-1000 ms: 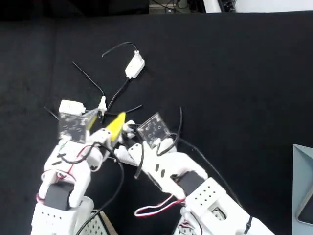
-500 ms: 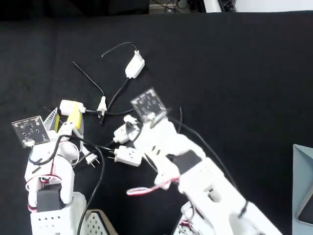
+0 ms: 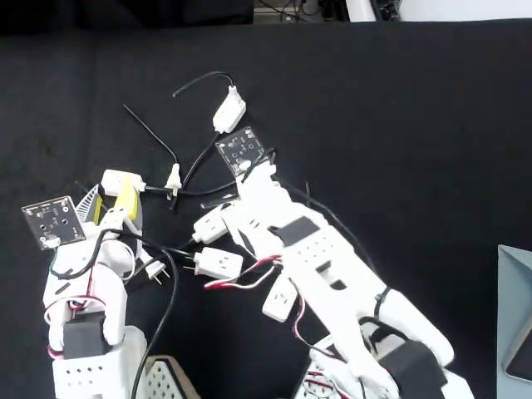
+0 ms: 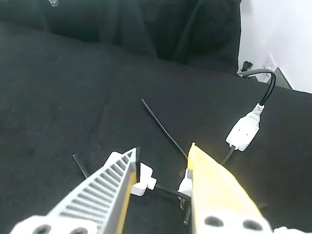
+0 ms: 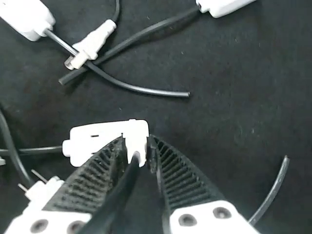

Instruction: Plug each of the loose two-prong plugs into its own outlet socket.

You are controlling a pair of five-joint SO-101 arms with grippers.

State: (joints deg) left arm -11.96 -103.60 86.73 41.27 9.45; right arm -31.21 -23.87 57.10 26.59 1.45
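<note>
Pinching plug at outlet socket (image 5: 97,140) end, right gripper (image 5: 138,145); socket's long axis crosswise to jaws.

The tablecloth (image 3: 399,125) is plain black. White, with black cords (image 4: 266,90), are the far socket (image 3: 229,110) at eleven o'clock from the table's middle, the near socket (image 5: 109,139) next to the plug pinched by the right gripper (image 5: 136,145), and a plug (image 3: 220,263) at seven o'clock. That gripper's fingers (image 5: 183,175) are black and ribbed. The left gripper (image 4: 163,151) has one yellow finger (image 4: 214,190) and one white ribbed finger (image 4: 105,187). The left arm (image 3: 91,332) and right arm (image 3: 332,274) are white, with red-and-white wires (image 3: 249,274); each carries a dark board (image 3: 243,148) dotted pale. A grey-blue object (image 3: 515,316) sits at four o'clock.
</note>
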